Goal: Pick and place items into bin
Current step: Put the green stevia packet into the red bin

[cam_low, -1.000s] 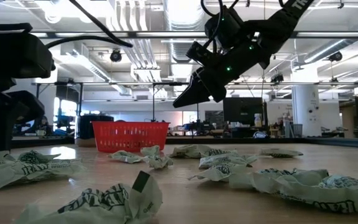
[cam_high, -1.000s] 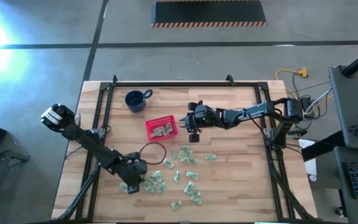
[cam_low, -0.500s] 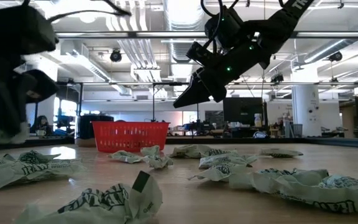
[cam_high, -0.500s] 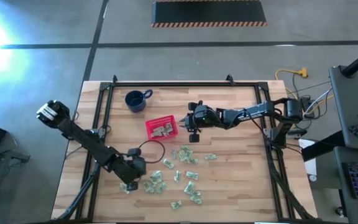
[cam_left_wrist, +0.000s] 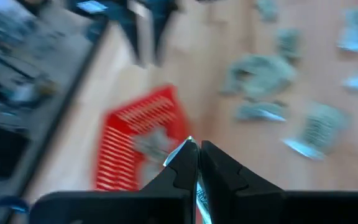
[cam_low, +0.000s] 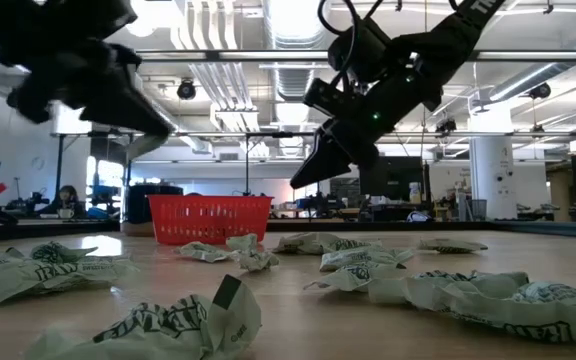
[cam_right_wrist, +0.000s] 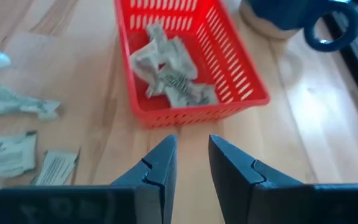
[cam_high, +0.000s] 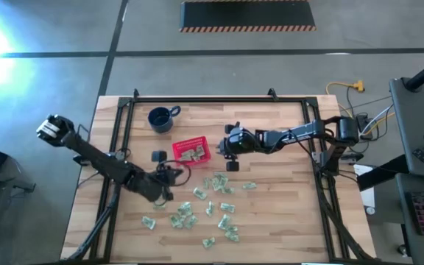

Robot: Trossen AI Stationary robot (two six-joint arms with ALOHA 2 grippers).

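Observation:
The red latticed bin [cam_high: 190,151] stands on the wooden table with several crumpled items inside [cam_right_wrist: 166,68]. Many pale green-and-white wrapped items [cam_high: 216,202] lie scattered on the table near it. My left gripper [cam_high: 174,174] is raised above the table on the bin's near left side, shut on one item [cam_left_wrist: 187,148]. It points toward the bin [cam_left_wrist: 142,143]. My right gripper [cam_right_wrist: 191,152] [cam_low: 313,170] hovers just off the bin's right side, open, with nothing between its fingers. The low view shows it raised to the right of the bin. My left gripper pinches an item between its two fingertips. Only a thin pale sliver [cam_left_wrist: 187,148] shows in the gap at the tips, so I cannot tell which part of it is held. The fingers slant downward, and the item is lifted clear of the table.
A dark blue mug [cam_high: 160,118] stands at the far left of the bin. A black ring [cam_high: 185,177] is raised off the table with my left gripper. A black metal frame [cam_high: 197,99] borders the tabletop.
My left gripper has shut among the items near the table's near left. It has then risen and swung toward the far edge and the bin, rolling as it went. My right gripper has stayed by the bin.

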